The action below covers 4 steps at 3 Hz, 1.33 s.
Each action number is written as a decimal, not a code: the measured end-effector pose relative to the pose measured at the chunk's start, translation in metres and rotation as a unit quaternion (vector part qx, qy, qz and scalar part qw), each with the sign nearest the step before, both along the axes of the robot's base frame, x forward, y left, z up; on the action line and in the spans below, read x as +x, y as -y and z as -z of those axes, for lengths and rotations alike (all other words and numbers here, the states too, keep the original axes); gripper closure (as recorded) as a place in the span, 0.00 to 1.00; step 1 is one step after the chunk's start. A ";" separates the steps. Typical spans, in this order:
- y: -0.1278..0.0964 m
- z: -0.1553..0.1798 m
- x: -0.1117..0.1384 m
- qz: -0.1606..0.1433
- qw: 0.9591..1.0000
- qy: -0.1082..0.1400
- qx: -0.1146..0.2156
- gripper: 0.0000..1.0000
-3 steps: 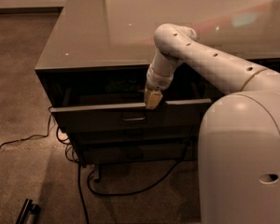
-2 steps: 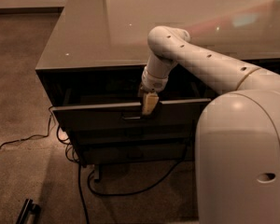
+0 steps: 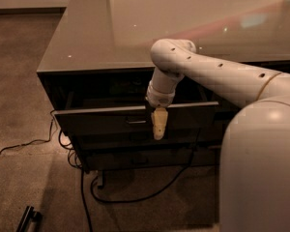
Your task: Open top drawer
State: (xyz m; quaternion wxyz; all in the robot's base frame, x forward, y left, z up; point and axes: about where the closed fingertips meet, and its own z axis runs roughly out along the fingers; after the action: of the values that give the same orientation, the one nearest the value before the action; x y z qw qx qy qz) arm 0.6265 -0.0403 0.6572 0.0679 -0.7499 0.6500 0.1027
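Drawers stack under the front edge of a glossy grey-brown desk point(image 3: 87, 37), whose top mirrors pale and reddish light. The top drawer point(image 3: 96, 122) stands partly out of the carcass just under that edge. Its flat dark front runs level from near the desk's left front corner across to the right, with a small metal pull point(image 3: 135, 122) at its centre. What lies inside is lost in shadow and cannot be made out. The gripper point(image 3: 159, 124) hangs over the upper rim of that front, just right of the pull. Its tan tip lies against the outer face and points down. Whether it is clamped on the front or only hooked over it cannot be told. The white arm point(image 3: 222, 76) reaches in from the right, bends over the drawer's opening and drops to the rim. The robot's rounded white body point(image 3: 261, 168) fills the lower right. A lower drawer point(image 3: 135, 158) sits closed beneath. Black cables point(image 3: 154, 194) loop across the carpet point(image 3: 19, 81) in front of the desk, and a short dark bar point(image 3: 28, 219) lies near the bottom left.
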 end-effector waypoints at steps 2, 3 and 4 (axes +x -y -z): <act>0.017 0.004 -0.044 0.029 0.999 -0.007 -0.025 0.19; 0.023 0.001 -0.063 0.040 0.999 -0.004 -0.035 0.42; 0.023 -0.008 -0.063 0.040 0.999 -0.004 -0.035 0.65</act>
State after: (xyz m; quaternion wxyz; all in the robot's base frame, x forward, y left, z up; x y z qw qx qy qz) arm 0.5632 -0.0629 0.6655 0.0432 -0.7250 0.6826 0.0802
